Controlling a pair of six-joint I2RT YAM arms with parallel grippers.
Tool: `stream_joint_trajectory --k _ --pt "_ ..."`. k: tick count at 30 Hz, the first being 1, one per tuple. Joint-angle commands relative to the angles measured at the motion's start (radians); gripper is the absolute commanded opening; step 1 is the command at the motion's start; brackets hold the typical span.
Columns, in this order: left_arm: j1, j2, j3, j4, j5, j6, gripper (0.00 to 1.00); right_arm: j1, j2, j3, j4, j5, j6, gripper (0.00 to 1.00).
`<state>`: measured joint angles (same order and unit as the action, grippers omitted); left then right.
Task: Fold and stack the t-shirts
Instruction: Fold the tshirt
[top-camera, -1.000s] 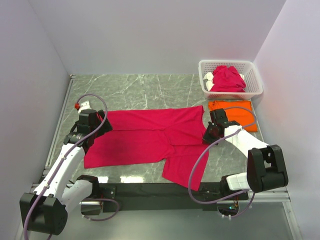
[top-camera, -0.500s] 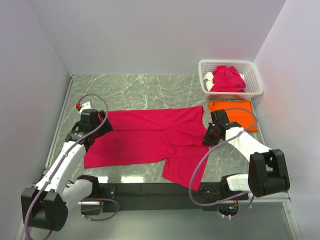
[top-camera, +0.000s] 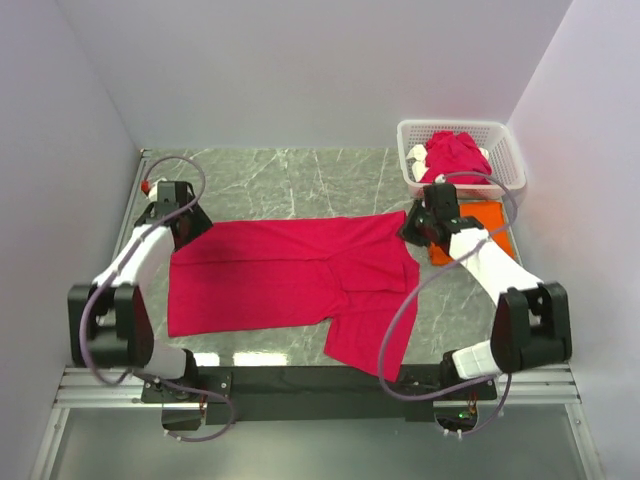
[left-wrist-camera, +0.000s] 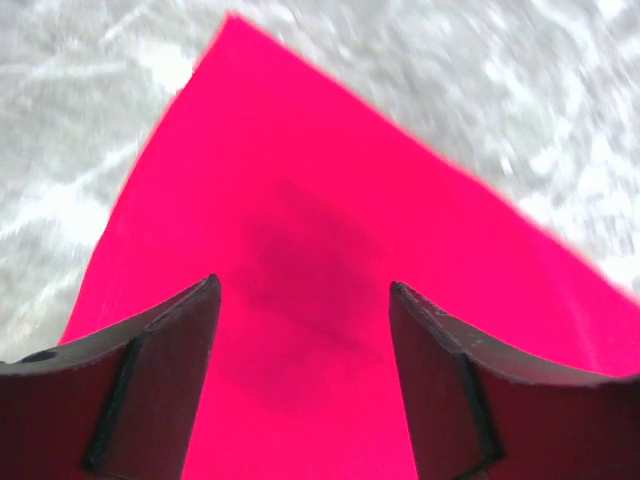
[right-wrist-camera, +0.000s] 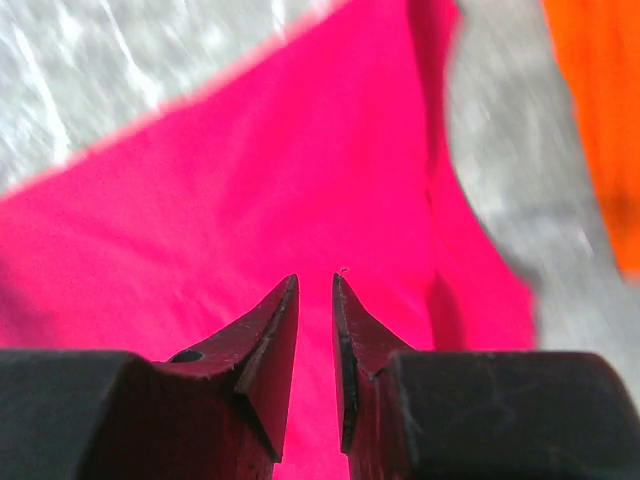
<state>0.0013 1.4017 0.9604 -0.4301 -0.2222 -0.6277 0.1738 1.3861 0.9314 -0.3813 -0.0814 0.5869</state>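
Note:
A crimson-pink t-shirt lies spread flat on the marble table, with one sleeve reaching the near edge. My left gripper hovers over its far-left corner, open and empty; the left wrist view shows that cloth between my spread left gripper. My right gripper is over the far-right corner. In the right wrist view the right gripper has its jaws a narrow gap apart above the cloth, holding nothing. A folded orange t-shirt lies right of it, also in the right wrist view.
A white lattice basket at the far right corner holds a bunched crimson-pink t-shirt. Walls close in the table on the left, back and right. My right forearm crosses the orange shirt's near part.
Both arms swung away from me: the left gripper from the shirt's left edge to its far-left corner, the right from the sleeve area to the far-right corner. The shirt has not moved.

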Motion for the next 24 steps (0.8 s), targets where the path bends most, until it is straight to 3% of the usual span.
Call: stream_joint_trajectory --k 1,7,24 --pt "0.042 0.109 0.078 0.056 0.023 -0.046 0.72 -0.008 0.095 0.067 0.186 -0.009 0.024 0.27" --pt "0.091 0.312 0.179 0.054 0.023 -0.081 0.65 -0.04 0.353 0.173 0.275 -0.006 0.089 0.28" --pt "0.184 0.548 0.302 0.033 0.115 -0.135 0.62 -0.109 0.613 0.429 0.088 0.066 0.134 0.34"
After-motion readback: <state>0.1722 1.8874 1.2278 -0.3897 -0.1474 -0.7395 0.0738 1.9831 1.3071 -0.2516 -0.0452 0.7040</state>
